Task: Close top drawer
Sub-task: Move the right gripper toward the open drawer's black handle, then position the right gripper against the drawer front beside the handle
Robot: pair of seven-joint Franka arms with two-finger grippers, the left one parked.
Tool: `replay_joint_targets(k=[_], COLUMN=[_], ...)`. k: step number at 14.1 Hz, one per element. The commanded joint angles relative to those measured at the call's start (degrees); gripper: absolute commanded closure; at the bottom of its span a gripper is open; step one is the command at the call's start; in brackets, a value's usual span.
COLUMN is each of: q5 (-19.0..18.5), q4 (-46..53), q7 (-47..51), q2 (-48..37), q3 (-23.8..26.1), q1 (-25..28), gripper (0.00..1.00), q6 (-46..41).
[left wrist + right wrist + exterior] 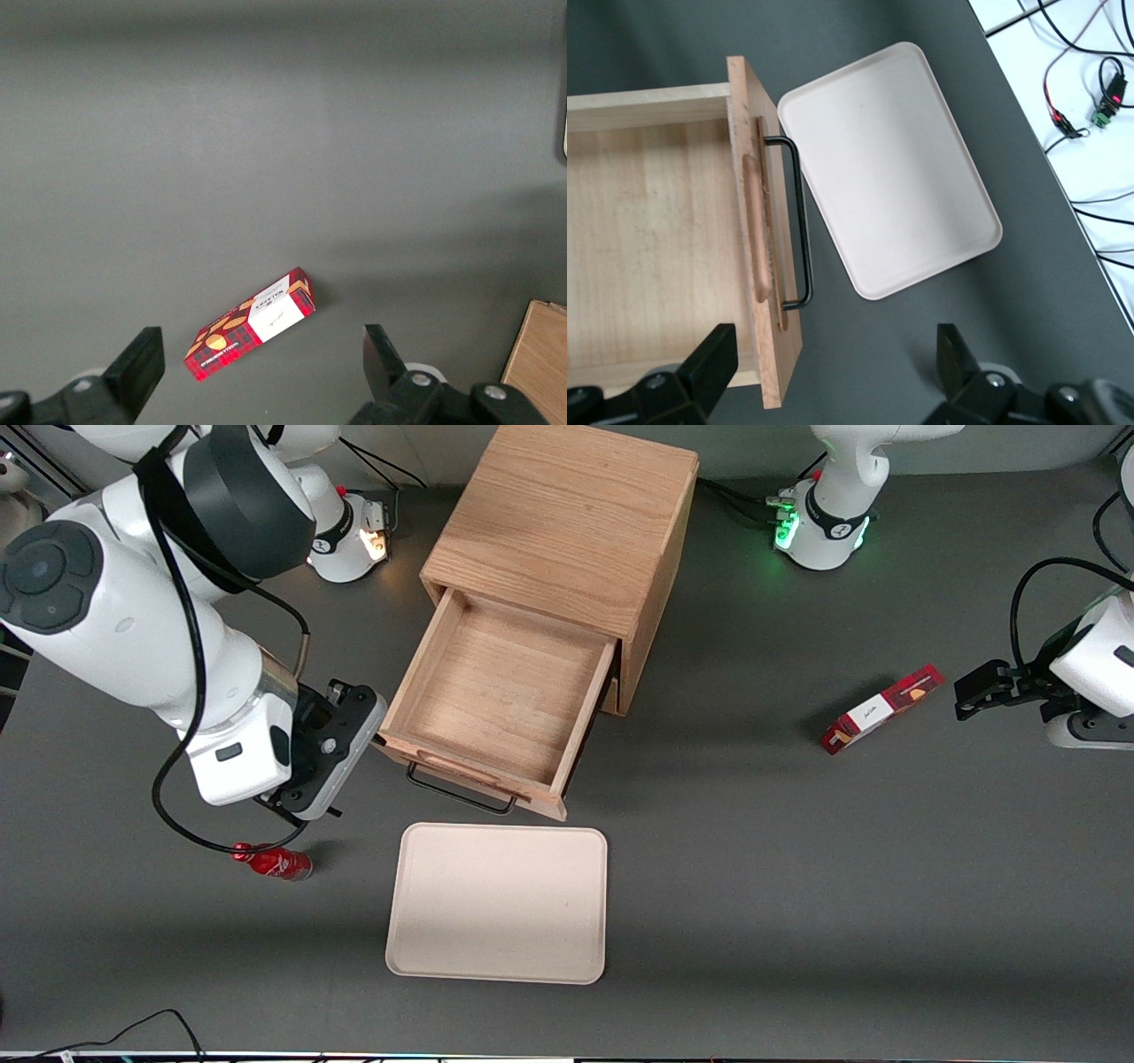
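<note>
Drawer pulled well out of cabinet, top one, light oak, shallow box w/ nothing visible inside. Front panel carries black wire handle plus raised wooden strip just above it; both clear in right wrist view, handle standing off panel. Drawer front faces front camera, nearer to it than cabinet body. Gripper beside drawer's front corner, toward working arm's end of table, above tabletop; fingers spread wide apart, holding nothing, one finger over drawer's front edge, other over bare table. No contact w/ handle or panel visible. Beige tray flat on table in front of drawer, nearer front camera, apart from handle. Small red bottle standing upright near gripper, nearer front camera than it, partly crossed by black cable. Red-and-white box lying on table toward parked arm's end, well apart from cabinet; also seen in left wrist view.
</note>
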Motion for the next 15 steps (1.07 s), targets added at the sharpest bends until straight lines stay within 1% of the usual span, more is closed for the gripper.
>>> replay_joint_targets(k=[1, 5, 6, 7, 10, 15], q5=[5.6, 11.5, 14.1, 15.8, 16.0, 15.6], q4=[0.3, 0.3, 0.3, 0.2, 0.3, 0.3], q7=[-1.8, -1.9, -1.9, -1.8, -2.6, -2.1], q2=[1.9, 6.8, 7.7, 8.8, 11.9, 15.3], q3=[0.1, 0.0, -0.1, -0.2, -0.2, -0.2], q1=[-1.0, -2.9, -3.1, -3.3, -3.3, -2.6], gripper=[0.00, 0.00, 0.00, 0.00, 0.00, 0.00], q6=[-0.2, -0.1, -0.1, -0.1, 2.2, 2.9])
